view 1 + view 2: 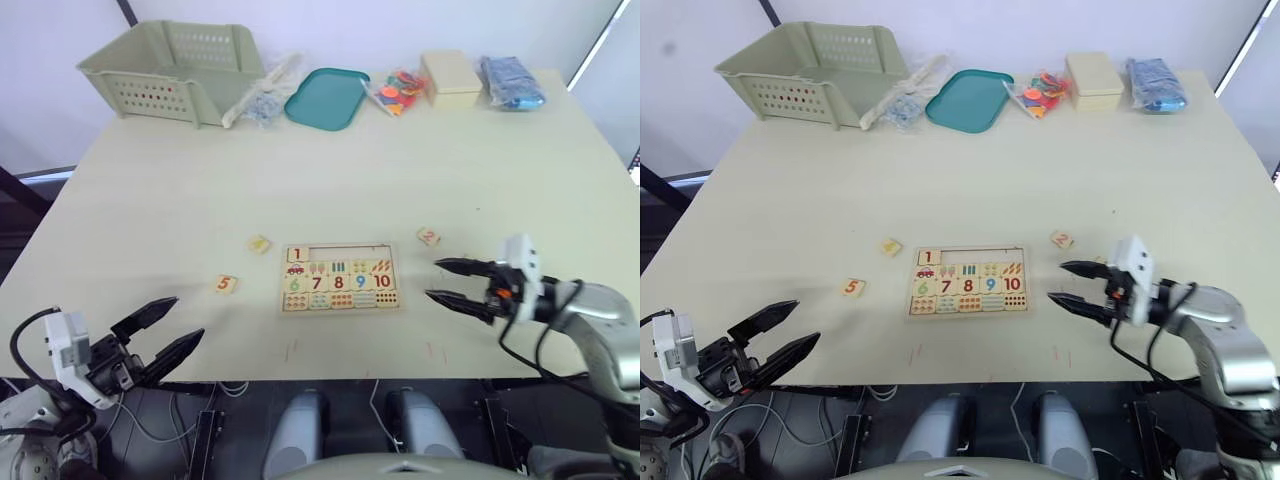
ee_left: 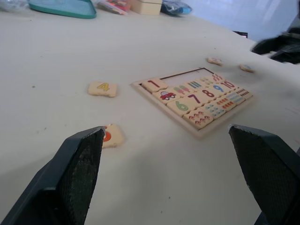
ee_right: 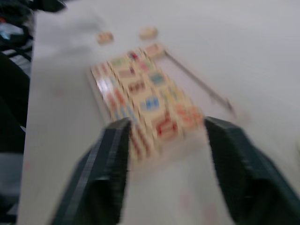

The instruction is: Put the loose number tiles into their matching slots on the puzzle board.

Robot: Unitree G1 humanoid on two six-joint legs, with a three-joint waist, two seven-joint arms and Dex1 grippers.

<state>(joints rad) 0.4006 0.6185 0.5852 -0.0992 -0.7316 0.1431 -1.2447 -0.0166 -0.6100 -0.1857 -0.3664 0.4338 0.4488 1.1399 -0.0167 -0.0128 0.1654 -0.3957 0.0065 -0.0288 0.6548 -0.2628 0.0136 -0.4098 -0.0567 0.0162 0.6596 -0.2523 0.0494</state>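
The puzzle board (image 1: 339,278) lies flat near the table's front edge. Its three lower rows are filled, and tile 1 (image 1: 297,254) sits at the left end of the top row, whose other slots (image 1: 345,252) are bare. Three loose number tiles lie around it: tile 5 (image 1: 226,284) to the left, tile 4 (image 1: 259,243) at the upper left, and tile 2 (image 1: 428,237) at the upper right. One more tile (image 2: 247,68) lies close to my right gripper. My left gripper (image 1: 185,320) hangs open over the front edge, left of tile 5. My right gripper (image 1: 433,279) is open just right of the board.
Along the far edge stand a pale green basket (image 1: 175,68), a clear bag (image 1: 262,95), a teal tray (image 1: 326,97), a heap of bright plastic pieces (image 1: 400,90), a cream box (image 1: 452,78) and a blue bag (image 1: 512,82).
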